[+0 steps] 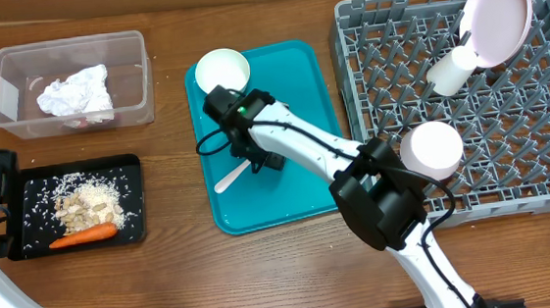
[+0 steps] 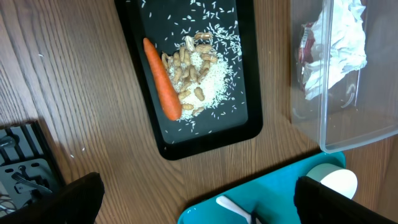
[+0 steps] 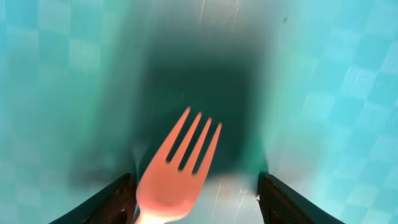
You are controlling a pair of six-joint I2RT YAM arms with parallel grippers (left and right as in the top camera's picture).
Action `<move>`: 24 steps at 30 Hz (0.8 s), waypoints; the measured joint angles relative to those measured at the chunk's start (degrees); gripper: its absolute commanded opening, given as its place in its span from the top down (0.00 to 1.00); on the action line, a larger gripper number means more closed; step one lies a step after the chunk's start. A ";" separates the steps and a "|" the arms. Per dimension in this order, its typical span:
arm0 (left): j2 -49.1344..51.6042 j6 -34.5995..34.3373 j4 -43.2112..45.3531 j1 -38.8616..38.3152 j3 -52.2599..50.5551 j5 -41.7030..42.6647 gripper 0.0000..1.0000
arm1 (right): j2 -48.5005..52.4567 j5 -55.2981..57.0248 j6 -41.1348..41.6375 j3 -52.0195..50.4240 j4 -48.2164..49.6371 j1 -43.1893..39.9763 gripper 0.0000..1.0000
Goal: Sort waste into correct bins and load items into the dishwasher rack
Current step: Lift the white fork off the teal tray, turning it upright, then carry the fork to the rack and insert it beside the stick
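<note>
Left gripper (image 2: 198,202) spread wide and holding nothing above the wooden table (image 2: 62,74); just ahead of it, black tray (image 2: 205,140) with carrot (image 2: 161,81), nut scraps (image 2: 189,68) and rice; ahead and to its right, clear tub (image 2: 323,124) with crumpled napkin (image 2: 342,37). Further right, right gripper (image 3: 196,186) low over the teal tray (image 3: 323,74), jaws parted and not yet gripping, white plastic fork (image 3: 180,168) lying between the fingers (image 3: 118,199), close to one of them, tines pointing ahead.

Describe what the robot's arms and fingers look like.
The right arm has white links, blocky black joints, a thin black cable and a small green light near its wrist. The left arm shows the same white casing. The right fingers and left fingers are plain black wedges.
</note>
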 measured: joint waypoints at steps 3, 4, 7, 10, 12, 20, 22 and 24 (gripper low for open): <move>0.00 0.00 0.00 0.00 0.00 0.00 0.00 | 0.07 0.63 0.22 0.00 -0.85 0.90 0.45; 0.00 0.00 0.00 0.00 0.00 0.00 0.00 | 0.07 0.61 0.44 0.00 -1.14 1.07 0.49; 0.00 -0.02 0.00 0.00 0.00 0.00 0.00 | 0.07 -1.14 1.16 0.07 -2.08 1.07 0.54; 0.00 0.00 0.00 0.00 0.00 0.00 0.00 | 0.07 -4.11 1.64 0.11 -2.25 0.63 0.59; 0.00 0.00 0.00 0.00 0.00 0.00 0.00 | 0.04 -5.73 1.66 0.11 -2.34 0.04 0.60; 0.00 -0.02 0.00 0.00 0.00 0.00 0.00 | 0.04 -8.02 2.75 0.20 -1.95 -0.35 0.62; 0.00 0.00 0.00 0.00 0.00 0.00 0.00 | 0.04 -8.07 2.95 0.20 -1.95 -0.37 0.62; 0.00 0.00 0.00 0.00 0.00 0.00 0.00 | 0.04 -8.17 3.08 0.20 -1.97 -0.48 0.65</move>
